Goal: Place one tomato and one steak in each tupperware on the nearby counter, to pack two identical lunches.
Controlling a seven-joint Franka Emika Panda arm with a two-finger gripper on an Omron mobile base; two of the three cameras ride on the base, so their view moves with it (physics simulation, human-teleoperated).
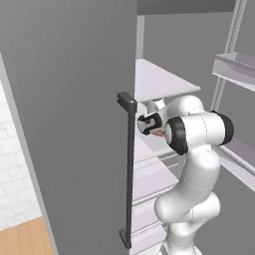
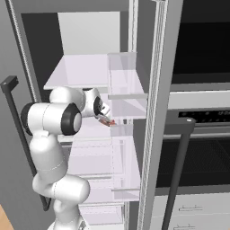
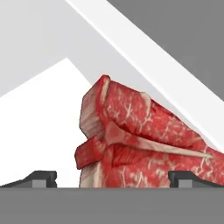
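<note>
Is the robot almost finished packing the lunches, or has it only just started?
Only just started, it seems. Nothing looks packed yet. The open gripper reaches into the grey fridge, its fingertips on either side of a flat slab of red raw steak, not yet closed on it. Grabbing it and filling both lunches is left.

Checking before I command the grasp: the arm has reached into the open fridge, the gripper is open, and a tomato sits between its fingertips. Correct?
Not quite. It is a steak, not a tomato: the hand view shows a marbled red slab of raw meat with pale fat edges lying between the fingertips of the gripper. The rest stands: the arm is inside the open fridge and the jaws are spread wide.
</note>
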